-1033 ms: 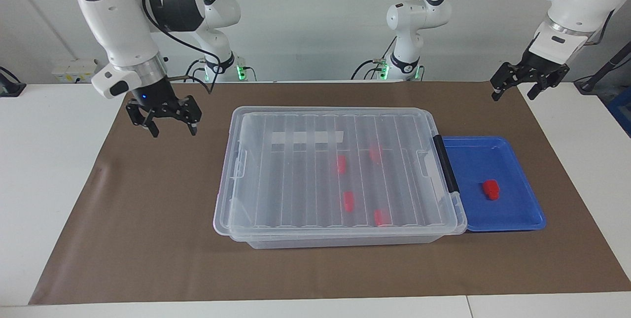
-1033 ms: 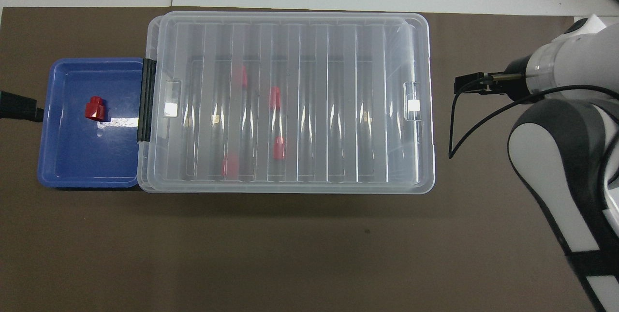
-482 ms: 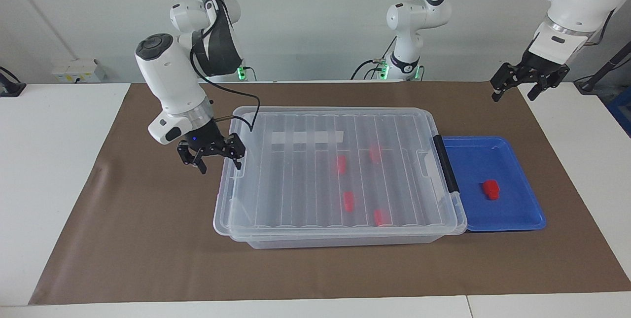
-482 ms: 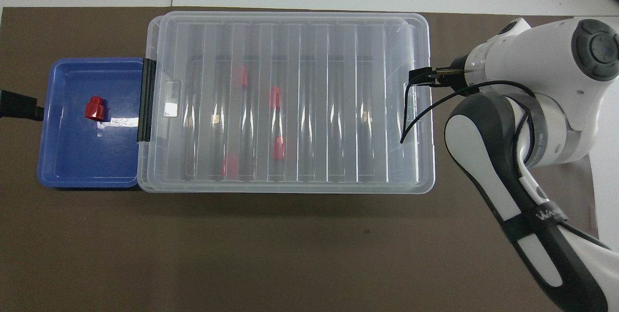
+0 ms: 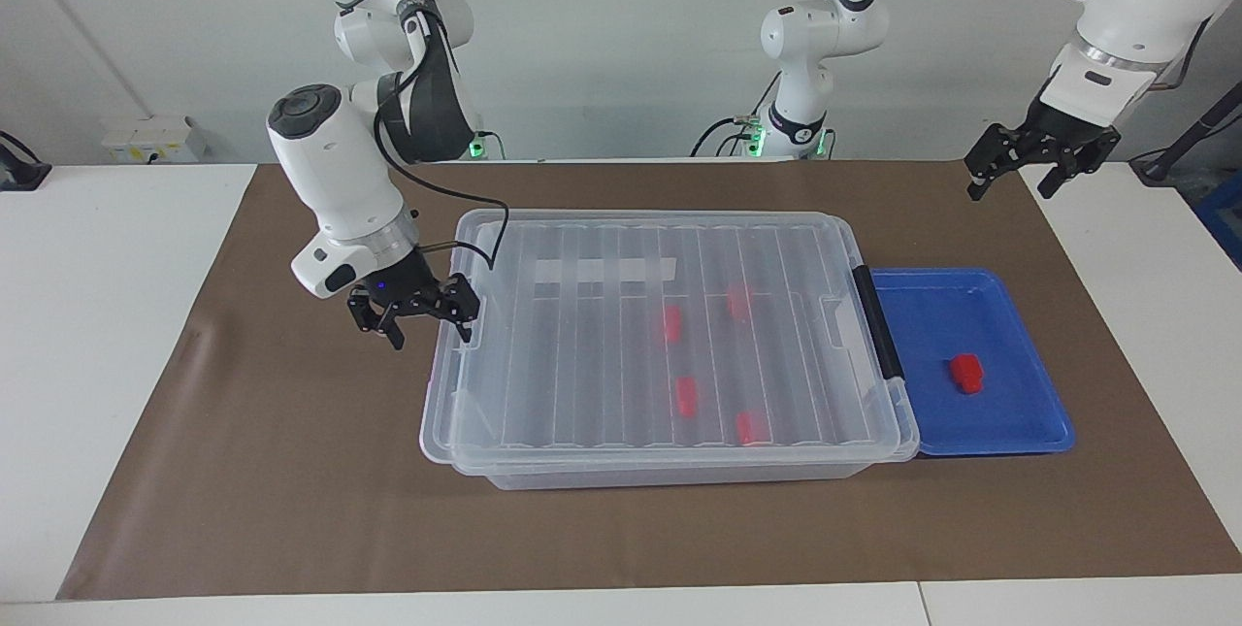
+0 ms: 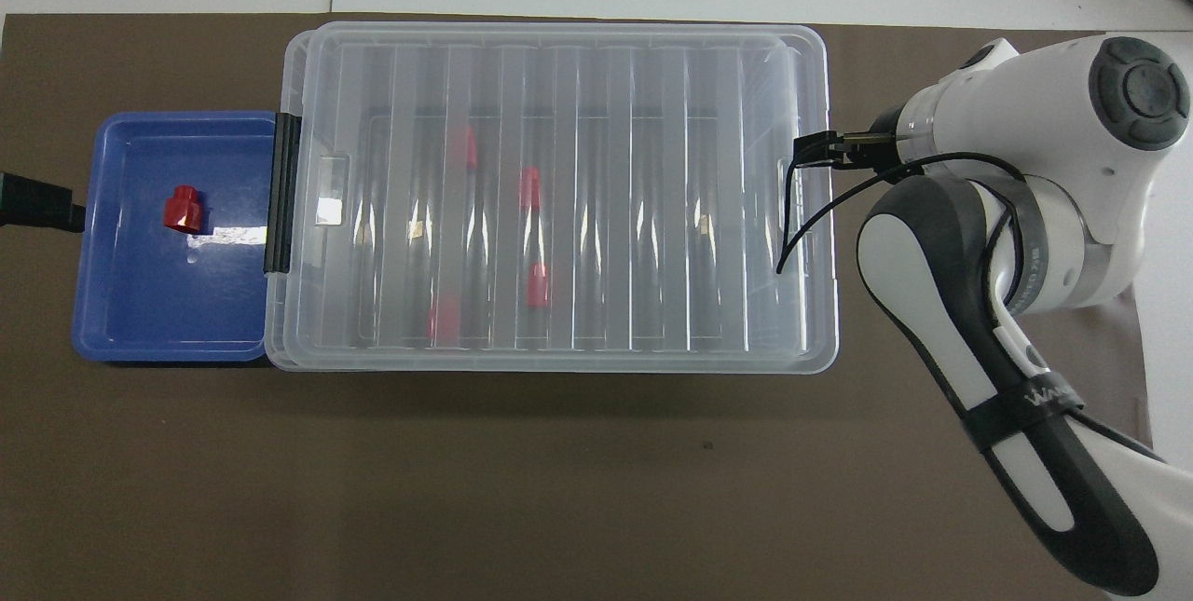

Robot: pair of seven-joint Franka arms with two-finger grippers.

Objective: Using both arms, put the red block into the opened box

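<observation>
A robotics lab — 2 white arms [image 5: 340,160] bolted by a white table [image 5: 107,315], brown mat [image 5: 291,471] mid-frame, cables at top.

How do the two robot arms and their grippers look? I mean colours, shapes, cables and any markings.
Both arms are glossy white with rounded, tube-like links and dark grey joint sections. The right arm has a round dark grey cap, a loose black cable beside its wrist, and small lettering on a dark band in the overhead view. The right gripper and left gripper are black, each with two angular fingers. Green lights glow at the bases.
</observation>
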